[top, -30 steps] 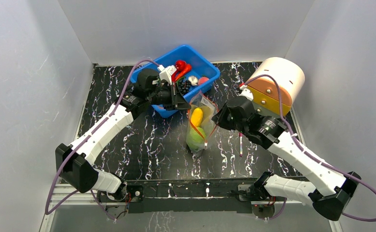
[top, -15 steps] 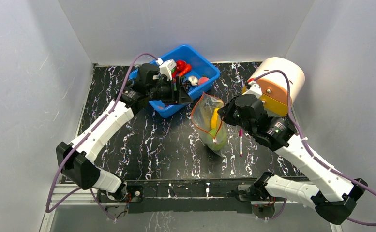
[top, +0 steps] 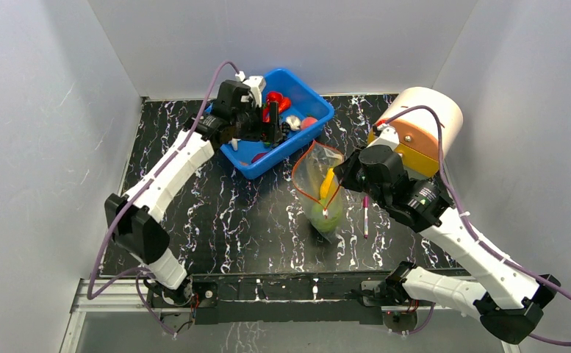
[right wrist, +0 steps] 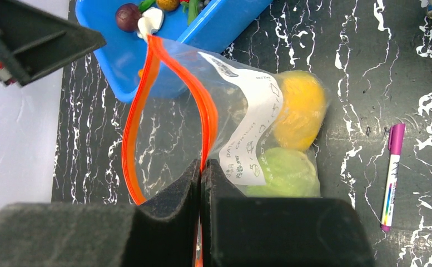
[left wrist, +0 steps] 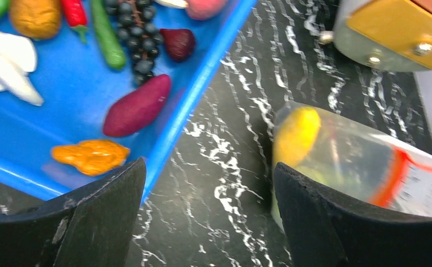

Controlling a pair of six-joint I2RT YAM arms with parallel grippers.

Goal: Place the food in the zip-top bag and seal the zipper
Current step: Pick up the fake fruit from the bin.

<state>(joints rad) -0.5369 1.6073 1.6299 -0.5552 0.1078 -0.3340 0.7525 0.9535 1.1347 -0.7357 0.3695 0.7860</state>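
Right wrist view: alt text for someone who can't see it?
The right pincer pinches the orange zipper of an open clear zip-top bag holding a yellow fruit and a green melon. A blue tub and a purple-capped pen lie nearby.

the right gripper point(right wrist: 200, 167) sits at the bottom middle of the frame. its black jaws are squeezed together on the orange zipper point(right wrist: 210, 119) of the zip-top bag point(right wrist: 258, 111). the mouth of the bag is open in a big loop. inside the bag, at the right, a yellow piece point(right wrist: 299, 114) lies above a round green melon point(right wrist: 283, 173), touching it. a blue tub point(right wrist: 219, 30) with little toy foods is at the top. a pink-capped pen point(right wrist: 391, 175) lies on the dark worktop point(right wrist: 358, 72) at the right, apart from the bag.
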